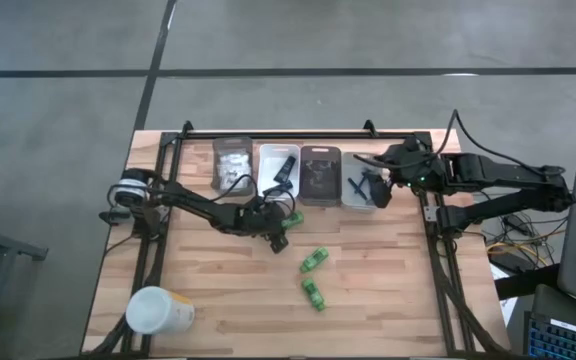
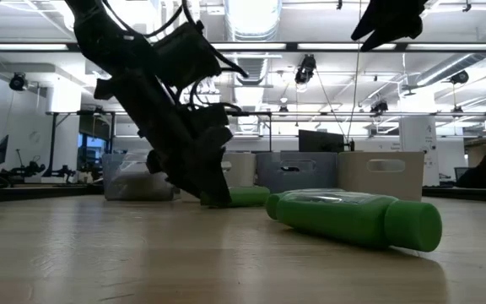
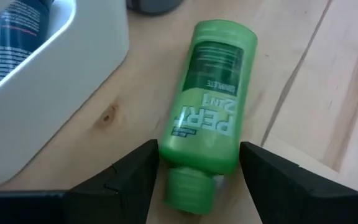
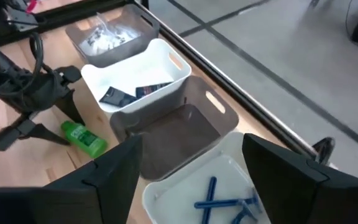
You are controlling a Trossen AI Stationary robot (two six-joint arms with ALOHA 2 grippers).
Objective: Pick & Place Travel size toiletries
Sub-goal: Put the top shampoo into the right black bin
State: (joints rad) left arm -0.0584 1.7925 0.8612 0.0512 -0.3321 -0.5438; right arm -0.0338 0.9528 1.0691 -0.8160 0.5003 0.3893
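Note:
A green Pert bottle [image 3: 210,106] lies flat on the wooden table [image 1: 218,290] near the bins. My left gripper [image 3: 197,180] is open and slants down from the table's left, with one finger on each side of the bottle's cap end [image 3: 188,190]. In the high view this bottle [image 1: 291,218] lies just right of that gripper [image 1: 276,228]. Two more green bottles [image 1: 315,260] [image 1: 313,293] lie toward the table's middle. My right gripper [image 4: 194,180] hangs open and holds nothing, high over the rightmost bin [image 4: 222,199], which holds blue razors. My left gripper's fingers [image 3: 135,177] stand close against the two sides of the bottle at its shoulder, beside the cap. I cannot tell whether they touch it. The bottle lies flat on the table, and the fingers run along it from its cap end.
Four bins stand in a row at the far edge: a clear one with white packets [image 1: 232,163], a white one with dark sachets [image 1: 278,168], a grey one [image 1: 320,172], and the razor bin [image 1: 361,190]. A white-and-yellow cup [image 1: 158,310] lies at the near left.

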